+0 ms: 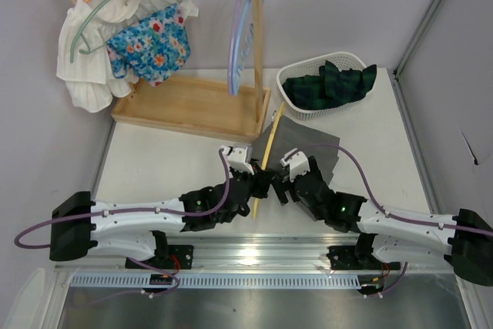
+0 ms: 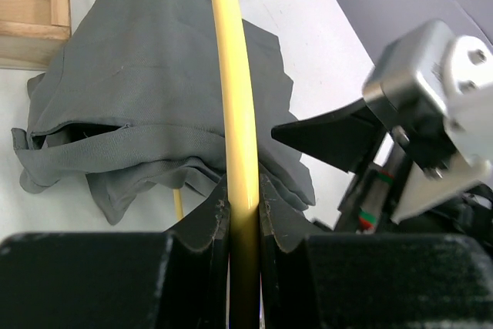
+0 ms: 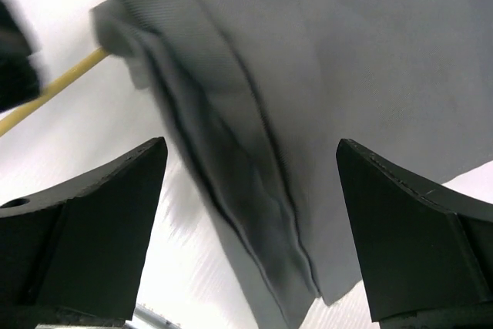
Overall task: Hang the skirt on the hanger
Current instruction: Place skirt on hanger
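A grey skirt [image 1: 308, 148] lies rumpled on the white table, just beyond both grippers. A yellow hanger [image 1: 267, 159] runs across its left edge, its arm over the cloth [image 2: 139, 75]. My left gripper [image 2: 245, 190] is shut on the hanger's yellow bar [image 2: 231, 75], which passes straight up between the jaws. My right gripper [image 3: 250, 144] stands wide open over the skirt's folded hem [image 3: 262, 190], with cloth below the gap and nothing held. A bit of the hanger [image 3: 54, 86] pokes out at the skirt's left corner. The two grippers [image 1: 258, 182] [image 1: 283, 182] sit close together.
A wooden clothes rack [image 1: 192, 102] stands at the back left, with a white garment [image 1: 88, 59] and a blue floral one [image 1: 150, 44] hung on it, plus pale hangers [image 1: 240, 36] at its right post. A white basket [image 1: 296, 105] of dark green plaid clothes sits back right.
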`<state>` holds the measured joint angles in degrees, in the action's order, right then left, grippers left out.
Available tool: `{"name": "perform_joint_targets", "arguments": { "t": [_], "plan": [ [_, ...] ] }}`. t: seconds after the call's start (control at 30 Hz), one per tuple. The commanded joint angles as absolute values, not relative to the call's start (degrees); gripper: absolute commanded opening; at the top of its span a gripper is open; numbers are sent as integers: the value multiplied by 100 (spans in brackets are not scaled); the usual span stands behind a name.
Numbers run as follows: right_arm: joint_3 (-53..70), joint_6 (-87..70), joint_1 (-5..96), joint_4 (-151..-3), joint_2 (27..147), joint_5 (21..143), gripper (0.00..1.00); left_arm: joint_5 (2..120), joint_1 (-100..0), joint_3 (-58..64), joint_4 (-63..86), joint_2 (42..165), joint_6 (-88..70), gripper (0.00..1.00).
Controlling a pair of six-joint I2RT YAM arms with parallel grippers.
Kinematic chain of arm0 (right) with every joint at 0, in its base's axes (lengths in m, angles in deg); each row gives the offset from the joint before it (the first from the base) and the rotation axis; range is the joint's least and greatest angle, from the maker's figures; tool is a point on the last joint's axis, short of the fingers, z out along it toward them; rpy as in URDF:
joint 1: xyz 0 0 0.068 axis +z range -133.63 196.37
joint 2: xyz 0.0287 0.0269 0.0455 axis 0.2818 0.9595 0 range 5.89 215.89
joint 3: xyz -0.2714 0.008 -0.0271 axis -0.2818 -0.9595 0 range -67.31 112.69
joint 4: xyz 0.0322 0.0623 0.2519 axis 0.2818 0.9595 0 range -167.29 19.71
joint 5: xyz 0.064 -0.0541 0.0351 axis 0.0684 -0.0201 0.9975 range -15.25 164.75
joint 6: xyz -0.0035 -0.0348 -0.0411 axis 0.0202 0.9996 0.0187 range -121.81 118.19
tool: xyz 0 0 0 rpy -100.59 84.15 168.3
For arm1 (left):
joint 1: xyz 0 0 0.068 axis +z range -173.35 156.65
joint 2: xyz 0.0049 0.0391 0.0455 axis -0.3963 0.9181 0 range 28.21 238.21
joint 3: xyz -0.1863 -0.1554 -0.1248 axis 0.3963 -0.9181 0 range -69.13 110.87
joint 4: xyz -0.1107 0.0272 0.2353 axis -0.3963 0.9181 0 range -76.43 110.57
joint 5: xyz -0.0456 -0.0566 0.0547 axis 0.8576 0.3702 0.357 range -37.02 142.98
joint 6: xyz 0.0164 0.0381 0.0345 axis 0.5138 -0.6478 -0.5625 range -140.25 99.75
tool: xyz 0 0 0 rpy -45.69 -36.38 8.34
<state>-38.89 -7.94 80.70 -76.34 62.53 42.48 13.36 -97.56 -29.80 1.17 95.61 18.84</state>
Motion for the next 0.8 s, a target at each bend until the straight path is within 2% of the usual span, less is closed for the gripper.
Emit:
{"name": "perform_joint_targets", "arguments": {
  "t": [0.0, 0.1, 0.13, 0.23, 0.3, 0.37, 0.4, 0.47, 0.5, 0.57, 0.77],
  "plan": [
    [-3998, -735, 7860, -8344, 6319, 4531, 96, 1343, -9735, -2862, -427, 9255, 1956, 0],
    [-4024, -726, 7693, -8450, 6372, 4548, 90, 1351, -9735, -2870, -418, 9202, 1974, 0],
    [-4016, -735, 7666, -8476, 6399, 4557, 77, 1343, -9735, -2870, -427, 9193, 2000, 0],
    [-4103, -708, 7649, -8669, 6469, 4750, 54, 1351, -9726, -2879, -436, 9149, 2105, 0],
    [-4182, -708, 7675, -8906, 6478, 4873, 47, 1421, -9726, -2888, -471, 9132, 2158, 0],
    [-4270, -673, 7684, -9065, 6452, 4882, 36, 1474, -9726, -2879, -436, 9123, 2237, 0],
    [-4270, -664, 7684, -9083, 6425, 4874, 23, 1474, -9726, -2871, -410, 9140, 2299, 0],
    [-4297, -629, 7692, -9127, 6260, 4838, 12, 1457, -9726, -2871, -366, 9167, 2334, 0],
    [-4323, -577, 7701, -9170, 6162, 4821, 3, 1466, -9709, -2879, -348, 9167, 2369, 0],
    [-4384, -515, 7701, -9302, 5925, 4751, 0, 1492, -9700, -2888, -287, 9228, 2439, 0],
    [-4227, -7, 7675, -9242, 5002, 4977, 0, 1650, -9682, -2914, -321, 9395, 2598, 0]
  ]
}}
